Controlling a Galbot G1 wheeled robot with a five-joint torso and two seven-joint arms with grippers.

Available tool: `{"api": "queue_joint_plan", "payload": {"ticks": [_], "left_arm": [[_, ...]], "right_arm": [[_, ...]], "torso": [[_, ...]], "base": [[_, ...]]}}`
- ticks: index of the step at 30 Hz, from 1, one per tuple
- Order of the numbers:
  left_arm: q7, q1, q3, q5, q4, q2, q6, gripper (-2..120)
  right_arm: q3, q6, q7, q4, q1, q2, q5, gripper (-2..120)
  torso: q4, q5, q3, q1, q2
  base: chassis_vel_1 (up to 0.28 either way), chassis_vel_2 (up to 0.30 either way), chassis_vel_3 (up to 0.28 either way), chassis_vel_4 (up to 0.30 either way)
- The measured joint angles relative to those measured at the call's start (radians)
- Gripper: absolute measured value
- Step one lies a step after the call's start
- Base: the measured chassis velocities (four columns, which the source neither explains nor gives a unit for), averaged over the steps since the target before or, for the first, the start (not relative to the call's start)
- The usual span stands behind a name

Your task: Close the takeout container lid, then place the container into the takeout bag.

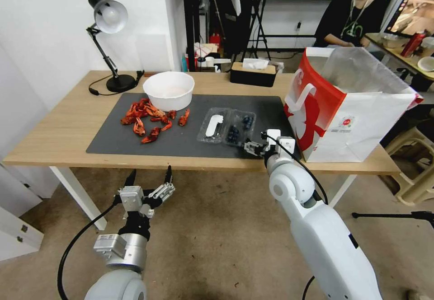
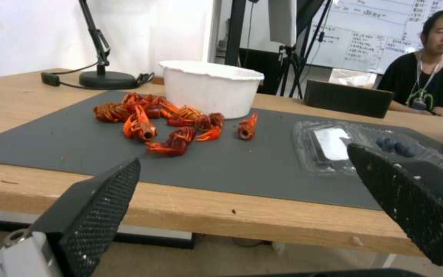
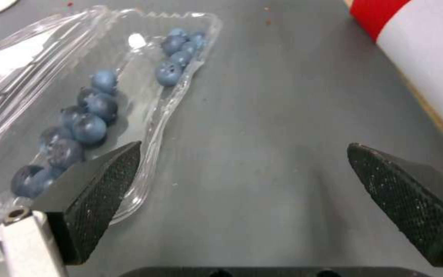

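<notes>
The container (image 1: 228, 127) lies open and flat on the dark mat (image 1: 135, 142) atop the wooden surface (image 1: 58, 133), its blueberries (image 3: 85, 115) in the half nearer the takeout bag (image 1: 348, 110). The takeout container lid (image 1: 213, 125), with its white label, lies folded out on the side toward the red crayfish (image 1: 149, 119) and the white bowl (image 1: 168, 90). The bag stands upright and open at the mat's right end. The right pincer (image 1: 254, 147) sits low over the mat just beside the berry half, near the front edge, fingers spread. The left pincer (image 1: 149, 180) hangs in front of the surface, below its edge, also spread wide.
</notes>
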State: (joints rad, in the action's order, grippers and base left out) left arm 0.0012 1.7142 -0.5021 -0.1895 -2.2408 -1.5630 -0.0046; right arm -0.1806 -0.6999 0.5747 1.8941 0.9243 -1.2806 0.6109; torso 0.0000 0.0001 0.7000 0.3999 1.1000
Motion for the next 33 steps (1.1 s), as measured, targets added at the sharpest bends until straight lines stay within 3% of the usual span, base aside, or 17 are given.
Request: {"api": "queue_joint_plan", "payload": {"ticks": [13,16,21,23,24,27,33], "left_arm": [[0.000,-0.001,0.003,0.000,0.001,-0.001,0.000,100],[0.000,-0.001,0.002,0.000,0.001,0.001,0.000,100],[-0.001,0.000,0.001,-0.001,0.005,0.005,0.000,100],[-0.001,-0.001,0.000,-0.003,0.006,0.007,-0.001,100],[-0.001,-0.001,0.000,-0.003,0.006,0.007,-0.001,100],[-0.002,-0.003,-0.001,-0.009,0.012,0.014,-0.004,100],[-0.002,-0.006,-0.001,-0.013,0.021,0.021,-0.012,100]], "right_arm": [[-0.028,0.024,-0.018,0.014,0.008,0.011,0.000,100],[-0.030,0.096,-0.040,0.034,0.020,0.015,-0.001,100],[-0.030,0.294,-0.138,0.120,0.095,0.038,-0.026,100],[-0.038,0.403,-0.207,0.172,0.160,0.052,-0.088,100],[-0.038,0.403,-0.207,0.172,0.160,0.052,-0.088,100],[-0.053,0.533,-0.285,0.241,0.286,0.072,-0.205,100],[-0.088,0.671,-0.313,0.308,0.460,0.077,-0.369,100]], "torso": [[0.0000,0.0000,0.000,0.000,0.000],[0.0001,-0.0001,0.000,0.000,0.000],[0.0001,0.0000,0.000,0.000,0.000],[0.0001,-0.0002,0.000,0.000,0.000],[0.0001,-0.0002,0.000,0.000,0.000],[0.0000,0.0000,0.000,0.000,0.000],[-0.0002,0.0000,0.000,0.000,0.000]], "base": [[0.000,0.000,0.000,0.000],[0.000,0.000,0.000,0.000],[0.000,0.000,0.000,0.000],[0.000,0.000,0.000,0.000],[0.000,0.000,0.000,0.000],[0.000,0.000,0.000,0.000],[0.000,0.000,0.000,0.000]]}}
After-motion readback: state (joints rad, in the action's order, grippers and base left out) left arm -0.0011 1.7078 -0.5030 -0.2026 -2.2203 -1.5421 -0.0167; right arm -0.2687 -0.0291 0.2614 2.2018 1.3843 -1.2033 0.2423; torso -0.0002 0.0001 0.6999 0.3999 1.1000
